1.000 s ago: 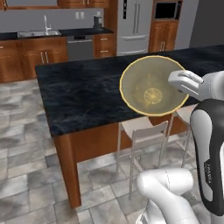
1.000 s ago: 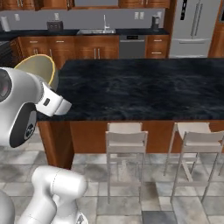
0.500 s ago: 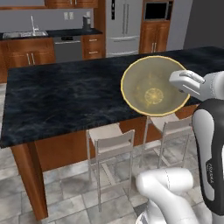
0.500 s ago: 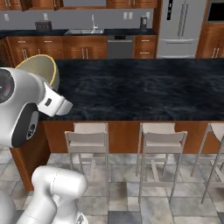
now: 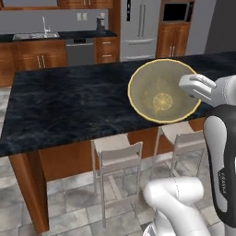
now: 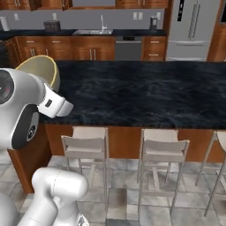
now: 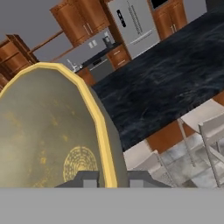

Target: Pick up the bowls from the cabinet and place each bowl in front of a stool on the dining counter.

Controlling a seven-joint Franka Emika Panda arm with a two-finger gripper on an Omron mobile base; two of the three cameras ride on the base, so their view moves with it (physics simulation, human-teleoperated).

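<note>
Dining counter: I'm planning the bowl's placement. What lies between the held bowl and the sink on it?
Bare black marble dining counter, seen in the left base view between bowl and sink.

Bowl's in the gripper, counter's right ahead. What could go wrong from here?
1. The gripper pinches only the thin yellow rim of the bowl, which hangs tilted on edge, so it might slip or swing during the move.
2. The bowl is tipped, so it may land on its rim on the dining counter and roll.
3. It could end up off-centre from the stool.
</note>
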